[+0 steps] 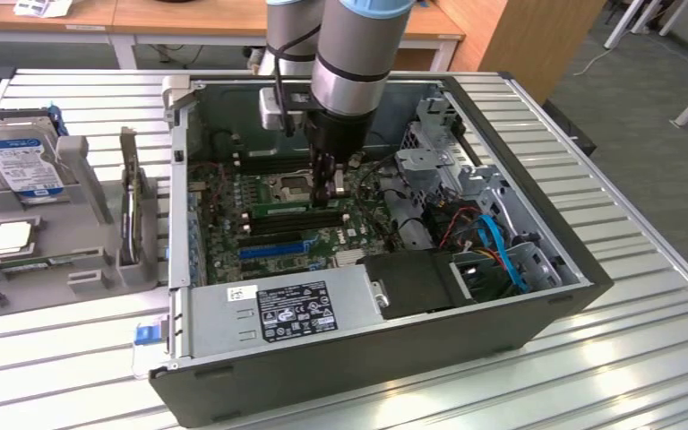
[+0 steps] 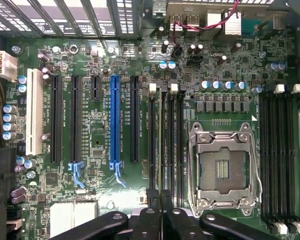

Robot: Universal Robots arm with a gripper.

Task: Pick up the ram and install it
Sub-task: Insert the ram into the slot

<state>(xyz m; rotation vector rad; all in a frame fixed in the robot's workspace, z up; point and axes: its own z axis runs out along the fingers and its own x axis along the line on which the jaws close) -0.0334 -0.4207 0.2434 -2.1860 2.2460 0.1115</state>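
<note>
The jaws were pinched shut on the ram [image 2: 160, 140], which stood edge-on over a memory slot beside the empty processor socket [image 2: 222, 170]. Seating it well likely called for square alignment and even downward pressure.

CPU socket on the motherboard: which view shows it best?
Wrist view. It looks straight down on the CPU socket, so its metal frame and empty centre are plain. In the exterior view the CPU socket sits far off, at a slant, just to the exterior view's left of the gripper.
</note>
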